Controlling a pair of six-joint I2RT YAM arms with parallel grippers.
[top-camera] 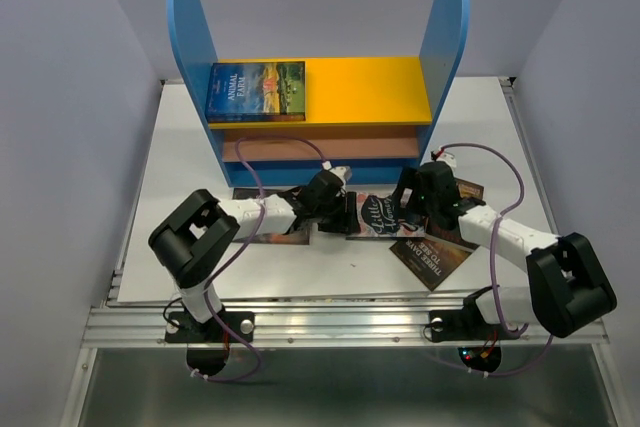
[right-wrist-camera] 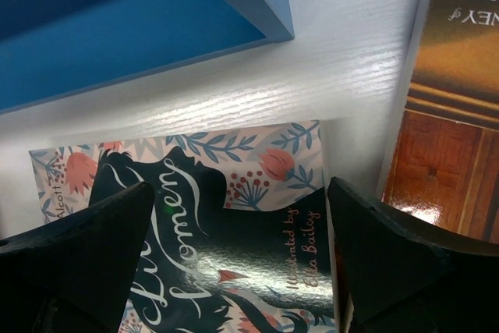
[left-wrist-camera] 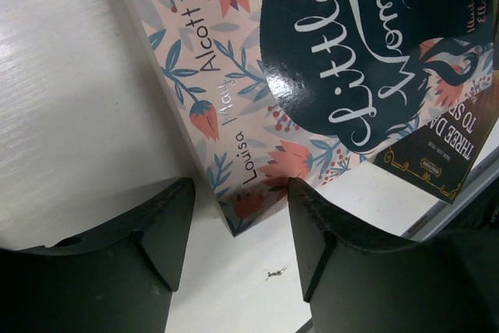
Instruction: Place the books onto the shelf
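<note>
One paperback in play — Little Women (left-wrist-camera: 312, 76), flat on the table (top-camera: 180, 197) in front of the shelf (top-camera: 370, 87).
Thin, light, glossy, probably bendy — best pinched at an edge or corner. The left gripper (left-wrist-camera: 242, 196) straddles its corner, jaws apart, not yet pinching; the right gripper (right-wrist-camera: 239, 196) hangs over its other end, jaws spread wide.
</note>
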